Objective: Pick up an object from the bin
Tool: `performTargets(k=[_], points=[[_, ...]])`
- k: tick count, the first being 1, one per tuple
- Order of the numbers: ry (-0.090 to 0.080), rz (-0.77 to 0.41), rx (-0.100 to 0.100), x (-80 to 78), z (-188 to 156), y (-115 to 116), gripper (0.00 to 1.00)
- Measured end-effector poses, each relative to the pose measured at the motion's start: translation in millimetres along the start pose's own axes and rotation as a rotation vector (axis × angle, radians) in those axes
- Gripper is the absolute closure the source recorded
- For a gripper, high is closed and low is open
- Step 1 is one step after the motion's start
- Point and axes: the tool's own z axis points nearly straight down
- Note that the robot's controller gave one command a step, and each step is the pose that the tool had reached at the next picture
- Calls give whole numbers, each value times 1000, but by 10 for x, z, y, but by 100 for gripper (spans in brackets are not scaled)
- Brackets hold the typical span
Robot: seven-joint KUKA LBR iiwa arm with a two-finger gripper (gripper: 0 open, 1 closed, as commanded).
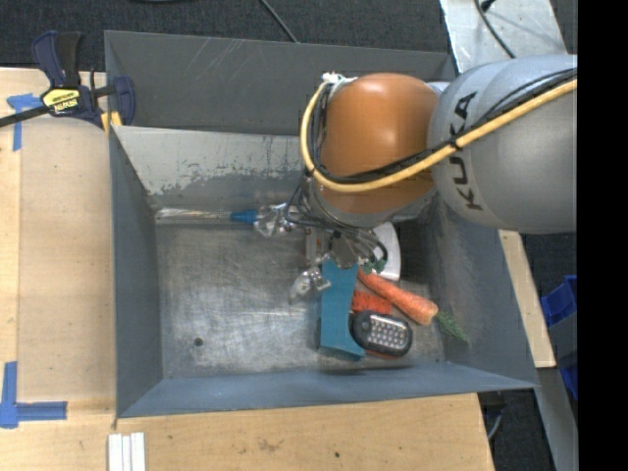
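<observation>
A: Left side of the bin point(137, 263)?
B: A clear stick point(240, 218) with a blue tip, lying along the far wall
A: Gripper point(293, 252)?
B: Mid-bin, under the orange cover point(378, 135). Its two metal tips are spread apart with nothing between them; the near tip is just beside the far left corner of the blue block point(339, 312)
A: Right of that?
B: Black keypad gadget point(383, 334) against the block, carrot point(397, 299) just beyond it, white item point(390, 248) farther back
</observation>
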Motion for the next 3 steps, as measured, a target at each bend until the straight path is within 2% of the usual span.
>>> performTargets(k=[1,2,3], points=[[11,11,2,145,280,-489,0],[11,-86,0,511,12,-508,0],[3,63,3,585,268,-792,0]])
